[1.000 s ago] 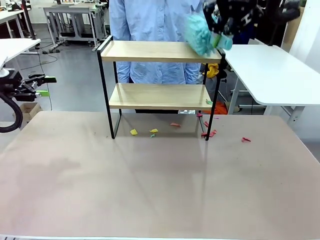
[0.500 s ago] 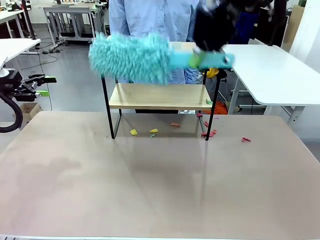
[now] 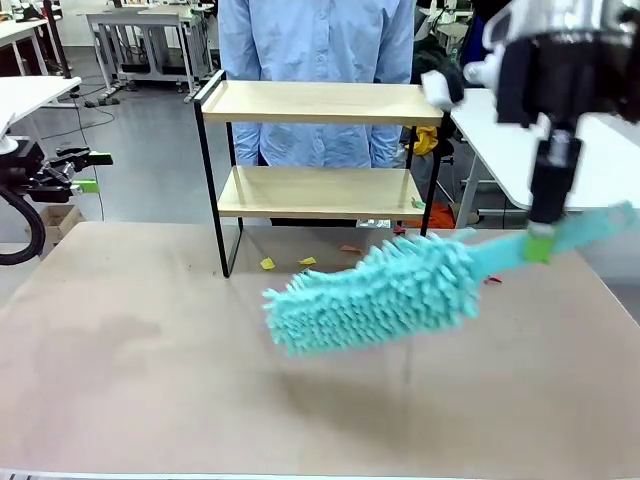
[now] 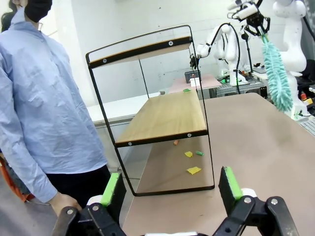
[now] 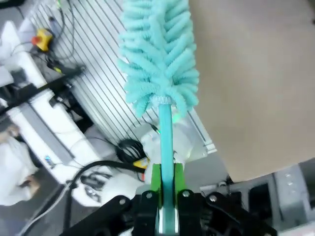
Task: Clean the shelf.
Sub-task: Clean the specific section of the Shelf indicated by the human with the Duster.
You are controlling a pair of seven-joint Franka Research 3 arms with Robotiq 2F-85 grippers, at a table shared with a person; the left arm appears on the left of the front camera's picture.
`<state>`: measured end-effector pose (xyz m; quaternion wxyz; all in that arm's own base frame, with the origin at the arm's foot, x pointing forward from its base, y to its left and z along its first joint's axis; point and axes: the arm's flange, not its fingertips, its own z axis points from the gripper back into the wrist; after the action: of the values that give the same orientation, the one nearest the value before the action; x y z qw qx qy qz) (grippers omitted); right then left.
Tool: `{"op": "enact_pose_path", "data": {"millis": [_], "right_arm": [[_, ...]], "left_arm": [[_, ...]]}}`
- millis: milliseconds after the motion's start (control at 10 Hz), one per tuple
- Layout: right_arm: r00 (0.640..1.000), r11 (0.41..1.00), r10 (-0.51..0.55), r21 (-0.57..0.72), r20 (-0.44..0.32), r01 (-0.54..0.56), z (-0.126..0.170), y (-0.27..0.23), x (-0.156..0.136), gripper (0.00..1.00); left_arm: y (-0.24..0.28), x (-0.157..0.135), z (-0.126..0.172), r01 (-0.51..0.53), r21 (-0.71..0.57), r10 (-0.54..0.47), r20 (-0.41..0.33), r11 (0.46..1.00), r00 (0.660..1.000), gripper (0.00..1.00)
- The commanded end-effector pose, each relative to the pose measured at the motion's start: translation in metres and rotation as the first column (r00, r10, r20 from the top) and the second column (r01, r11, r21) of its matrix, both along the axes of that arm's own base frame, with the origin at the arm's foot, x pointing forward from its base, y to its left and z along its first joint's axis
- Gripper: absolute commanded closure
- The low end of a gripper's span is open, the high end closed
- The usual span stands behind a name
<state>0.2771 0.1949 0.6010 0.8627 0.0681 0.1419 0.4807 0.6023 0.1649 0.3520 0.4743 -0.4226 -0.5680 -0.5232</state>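
Observation:
The shelf [image 3: 320, 103], two light wooden boards in a thin black frame, stands at the table's far middle. My right gripper [image 3: 541, 240] hangs to its right, nearer the camera, shut on the handle [image 3: 580, 232] of a fluffy turquoise duster [image 3: 375, 293]. The duster's head slants down to the left above the table, in front of the shelf and apart from it. In the right wrist view the handle [image 5: 166, 142] sits between the green pads of my right gripper [image 5: 166, 189]. My left gripper [image 4: 170, 189] is open and holds nothing, off the table's left edge [image 3: 85, 170], facing the shelf [image 4: 162, 115].
Small paper scraps, yellow [image 3: 267, 264] and pink [image 3: 348, 249], lie on the table under the shelf, and a red one [image 3: 492, 280] to its right. A green bit [image 3: 417, 204] lies on the lower board. A person [image 3: 315, 40] stands behind the shelf. A white table [image 3: 540, 150] is at the right.
The right arm swung the duster from the top board's level across to the left, then down and forward over the table. The left arm has stayed still.

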Motion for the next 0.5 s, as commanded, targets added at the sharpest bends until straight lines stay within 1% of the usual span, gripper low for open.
{"op": "enact_pose_path", "data": {"millis": [0,200,300,400], "right_arm": [[0.999,1.0,-0.016,0.024,0.05,0.015,-0.041,-0.055,-0.032,0.87],[0.994,0.99,-0.104,0.099,0.032,0.1,-0.063,-0.104,-0.046,0.87],[0.994,0.989,-0.102,0.109,0.033,0.098,-0.069,-0.117,-0.048,0.87],[0.993,0.985,-0.118,0.131,0.029,0.113,-0.07,-0.116,-0.037,0.87]], "left_arm": [[-0.001,-0.002,0.002,0.005,0.005,-0.005,0.013,1.0,1.0,0.0],[-0.001,-0.002,0.002,0.005,0.005,-0.005,0.013,1.0,1.0,0.0],[-0.001,-0.002,0.002,0.005,0.005,-0.005,0.013,1.0,1.0,0.0],[-0.001,-0.002,0.002,0.005,0.005,-0.005,0.013,1.0,1.0,0.0]]}}
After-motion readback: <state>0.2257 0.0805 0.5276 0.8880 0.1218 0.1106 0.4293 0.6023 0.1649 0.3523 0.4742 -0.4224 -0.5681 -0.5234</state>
